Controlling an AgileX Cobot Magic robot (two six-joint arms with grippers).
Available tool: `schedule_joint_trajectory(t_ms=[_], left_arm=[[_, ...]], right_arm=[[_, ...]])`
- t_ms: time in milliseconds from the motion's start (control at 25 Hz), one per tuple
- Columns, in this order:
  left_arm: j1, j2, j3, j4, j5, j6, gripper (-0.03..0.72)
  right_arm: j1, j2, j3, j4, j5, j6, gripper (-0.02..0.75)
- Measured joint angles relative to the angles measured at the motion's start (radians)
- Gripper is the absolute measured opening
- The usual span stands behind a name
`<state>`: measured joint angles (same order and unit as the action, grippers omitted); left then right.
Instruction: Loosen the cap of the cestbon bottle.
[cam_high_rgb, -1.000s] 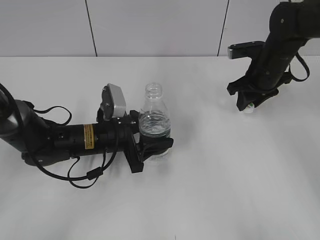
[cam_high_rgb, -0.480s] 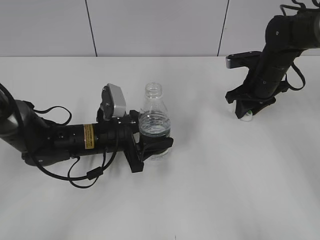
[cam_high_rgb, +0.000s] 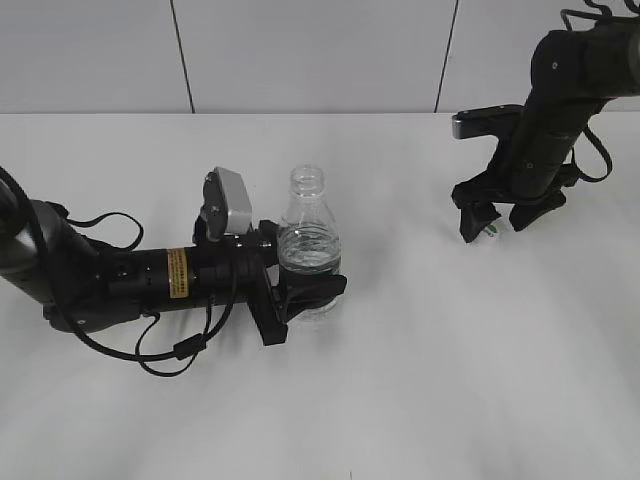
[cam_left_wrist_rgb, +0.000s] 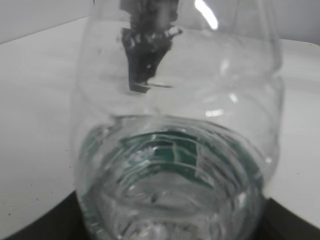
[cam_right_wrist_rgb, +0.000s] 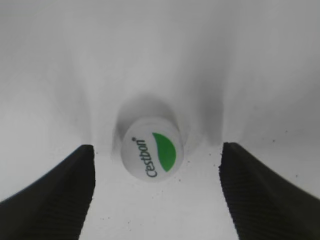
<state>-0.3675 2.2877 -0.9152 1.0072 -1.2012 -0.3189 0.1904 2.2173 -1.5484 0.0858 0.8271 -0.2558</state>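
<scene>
The cestbon bottle (cam_high_rgb: 309, 245) stands upright on the white table, clear with a green label and an open neck with no cap on it. My left gripper (cam_high_rgb: 300, 290) is shut on its lower body; the bottle fills the left wrist view (cam_left_wrist_rgb: 175, 150). The cap (cam_right_wrist_rgb: 152, 148), white with a green leaf mark, lies on the table at the right (cam_high_rgb: 492, 232). My right gripper (cam_high_rgb: 495, 222) is open just above it, its two fingers apart on either side of the cap (cam_right_wrist_rgb: 156, 190) without touching it.
The left arm lies low along the table (cam_high_rgb: 130, 275) with cables looping beside it. The white table (cam_high_rgb: 430, 380) stretches in front and between the two arms. A grey panelled wall (cam_high_rgb: 300, 50) stands behind.
My right gripper has opened and let go of the cap, which now lies on the table between its spread fingers. The left arm and bottle have not moved.
</scene>
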Motion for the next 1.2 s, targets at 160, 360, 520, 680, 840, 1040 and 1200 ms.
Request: schedule_joint_trajectory(t_ms=[160,360,520,680,840,1040,1200], left_arm=[[0.000,0.000,0.000,-0.005,0.000,0.000,0.411],[0.000,0.000,0.000,-0.018,0.001,0.000,0.411],[0.000,0.000,0.000,-0.020,0.001,0.000,0.411],[0.000,0.000,0.000,-0.020,0.002,0.000,0.411],[0.000,0.000,0.000,-0.020,0.002,-0.008,0.437],[0.000,0.000,0.000,-0.021,-0.001,-0.026,0.473],[0.000,0.000,0.000,-0.027,-0.002,-0.067,0.522]], right_arm=[[0.000,-0.023,0.001,-0.016,0.014,0.002,0.578],[0.000,-0.094,0.001,-0.066,0.034,0.000,0.575],[0.000,-0.146,0.001,-0.086,0.046,0.000,0.575],[0.000,-0.189,0.001,-0.086,0.049,0.001,0.575],[0.000,-0.214,0.001,-0.091,0.061,0.001,0.575],[0.000,-0.243,0.001,-0.093,0.062,0.000,0.570],[0.000,-0.251,0.001,-0.093,0.073,0.000,0.567]])
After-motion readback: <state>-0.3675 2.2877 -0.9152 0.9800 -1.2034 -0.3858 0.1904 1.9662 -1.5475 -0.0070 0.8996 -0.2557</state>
